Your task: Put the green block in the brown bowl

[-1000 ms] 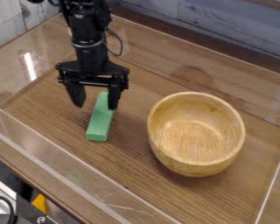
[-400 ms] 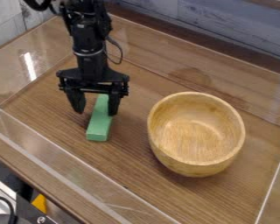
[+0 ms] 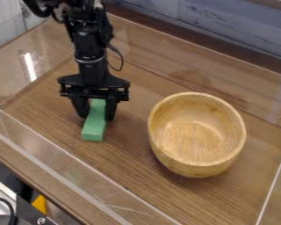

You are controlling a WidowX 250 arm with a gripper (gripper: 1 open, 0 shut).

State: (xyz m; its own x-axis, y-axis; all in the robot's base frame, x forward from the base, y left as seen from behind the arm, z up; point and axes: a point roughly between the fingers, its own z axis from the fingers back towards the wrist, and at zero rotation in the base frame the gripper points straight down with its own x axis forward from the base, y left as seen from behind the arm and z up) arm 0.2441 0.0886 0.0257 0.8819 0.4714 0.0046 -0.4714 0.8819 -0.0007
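Note:
The green block [image 3: 95, 125] lies flat on the wooden table, its long axis running from near-left to far-right. My gripper [image 3: 95, 109] points straight down over the block's far end. One black finger [image 3: 78, 107] stands on each side of the block, close to its long faces. The jaws are still apart and press against the block's sides. The block rests on the table. The brown bowl [image 3: 197, 132] sits upright and hollow to the right of the block, about a hand's width away.
A clear low wall [image 3: 61, 167] borders the table along the near-left edge. A grey plank wall [image 3: 225, 22] runs along the back. Cables [image 3: 3, 211] lie in the lower left corner outside the table.
The gripper has sunk slightly over the block's far end and its fingers have drawn inward towards the block's sides. The block's near end has shifted slightly to the left; the bowl has not moved.

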